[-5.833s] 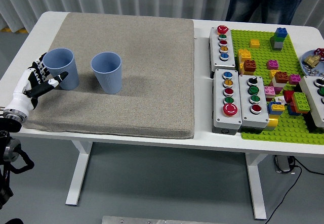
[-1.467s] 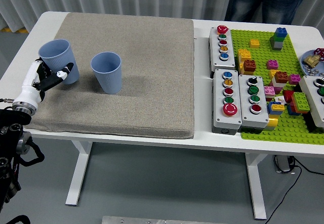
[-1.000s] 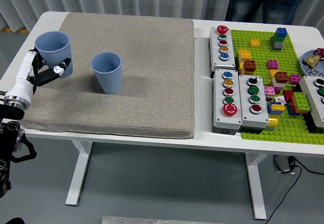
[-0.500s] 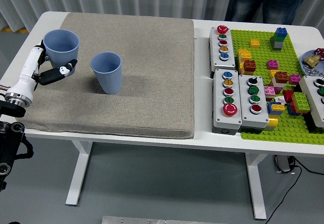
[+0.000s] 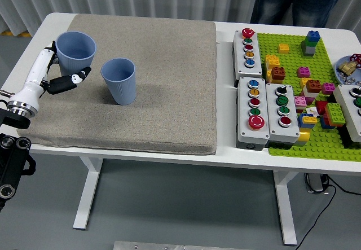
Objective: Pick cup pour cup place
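Note:
Two blue cups are over the grey mat [image 5: 158,80]. My left hand [image 5: 59,72] is shut on the left blue cup [image 5: 75,52] and holds it upright, lifted above the mat's left part. The second blue cup [image 5: 119,80] stands upright on the mat just to the right of the held one, a small gap between them. My right hand is out of view.
Grey button boxes [image 5: 265,106] and a green baseplate [image 5: 316,143] with several toy bricks lie at the table's right. A small dish [image 5: 348,69] sits at the far right edge. A person [image 5: 293,1] stands at the far side.
My left hand closed on the left cup, lifted it off the mat and carried it up and right, closer to the second cup.

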Motion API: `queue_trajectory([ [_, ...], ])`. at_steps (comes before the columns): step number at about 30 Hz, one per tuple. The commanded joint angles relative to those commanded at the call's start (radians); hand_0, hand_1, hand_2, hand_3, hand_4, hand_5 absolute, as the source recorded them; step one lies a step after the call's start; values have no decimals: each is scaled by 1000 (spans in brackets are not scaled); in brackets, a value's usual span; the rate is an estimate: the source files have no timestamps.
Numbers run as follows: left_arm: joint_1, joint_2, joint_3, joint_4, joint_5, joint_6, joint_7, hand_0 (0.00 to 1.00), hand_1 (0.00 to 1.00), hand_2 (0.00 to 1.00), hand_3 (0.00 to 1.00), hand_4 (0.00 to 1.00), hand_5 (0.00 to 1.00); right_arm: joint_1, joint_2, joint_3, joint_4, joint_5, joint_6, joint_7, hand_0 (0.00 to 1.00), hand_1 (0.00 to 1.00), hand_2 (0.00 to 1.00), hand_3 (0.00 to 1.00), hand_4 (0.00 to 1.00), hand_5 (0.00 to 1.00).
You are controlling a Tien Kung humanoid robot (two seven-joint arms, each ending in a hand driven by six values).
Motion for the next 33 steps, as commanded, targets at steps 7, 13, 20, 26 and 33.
queue_trajectory([
  [7, -3, -3, 5, -5, 20, 4, 0, 532, 639, 789, 824, 591, 92, 1, 0, -1, 0, 3, -1, 2, 748, 700, 755, 610, 95, 280],
  [13, -9, -1, 11, -18, 125, 25, -2, 538, 641, 789, 823, 588, 89, 5, -1, -1, 0, 7, -2, 3, 748, 700, 756, 610, 96, 279],
  [20, -21, 4, 6, -17, 211, 27, 1, 538, 639, 789, 822, 586, 89, 6, -2, -2, 0, 11, -2, 4, 748, 699, 755, 610, 97, 279],
  [26, -15, 11, 15, -36, 270, 26, 4, 537, 638, 788, 820, 583, 86, 7, -2, -2, 0, 11, -2, 5, 748, 699, 755, 610, 98, 279],
  [33, -12, 15, 27, -56, 331, 26, 8, 537, 637, 787, 818, 564, 57, 9, -3, -2, 0, 13, -3, 5, 748, 700, 755, 610, 98, 278],
])
